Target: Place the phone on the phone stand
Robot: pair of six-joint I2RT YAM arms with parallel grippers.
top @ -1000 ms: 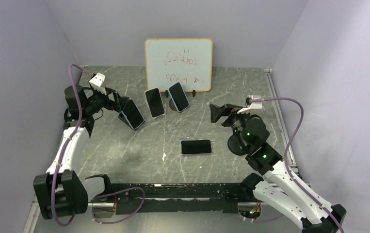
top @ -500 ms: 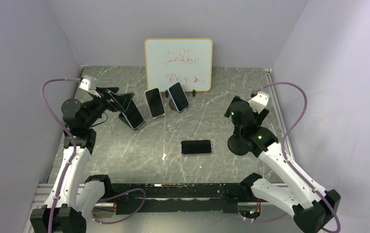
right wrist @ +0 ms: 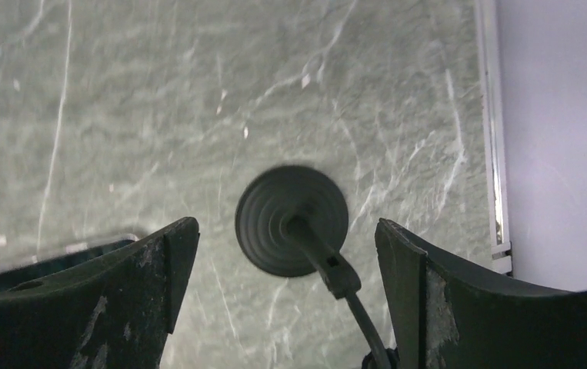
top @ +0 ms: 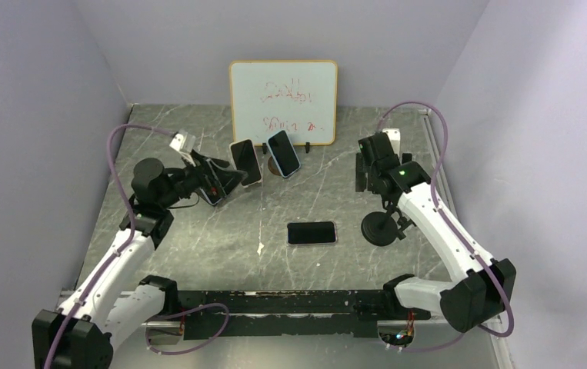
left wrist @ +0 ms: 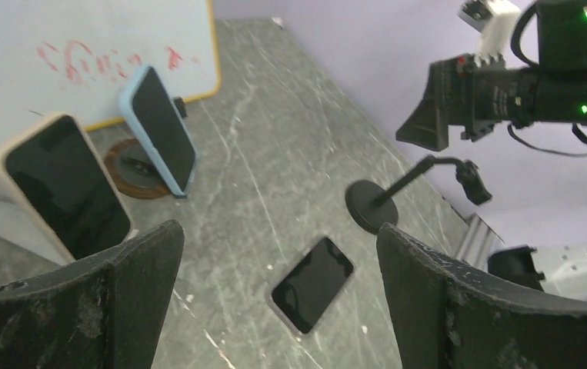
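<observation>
A black phone [top: 311,232] lies flat, screen up, at mid-table; it also shows in the left wrist view [left wrist: 313,283]. Right of it stands the empty black phone stand [top: 378,228], a round base with a bent arm [left wrist: 371,206]. In the right wrist view its base [right wrist: 291,219] lies below between the fingers. My left gripper [top: 225,181] is open and empty, up in the air left of the phone, pointing toward it [left wrist: 281,234]. My right gripper [top: 367,165] is open and empty, raised above and behind the stand [right wrist: 286,224].
A whiteboard [top: 283,102] leans on the back wall. In front of it three phones rest on stands: one partly behind my left gripper [top: 211,192], a beige-cased one [top: 245,162] and a blue-cased one [top: 283,153]. A metal rail [top: 440,165] runs along the right edge.
My left gripper swung right, away from the leftmost standing phone, and now faces the flat phone. My right arm came down and turned, and its gripper now points down over the stand.
</observation>
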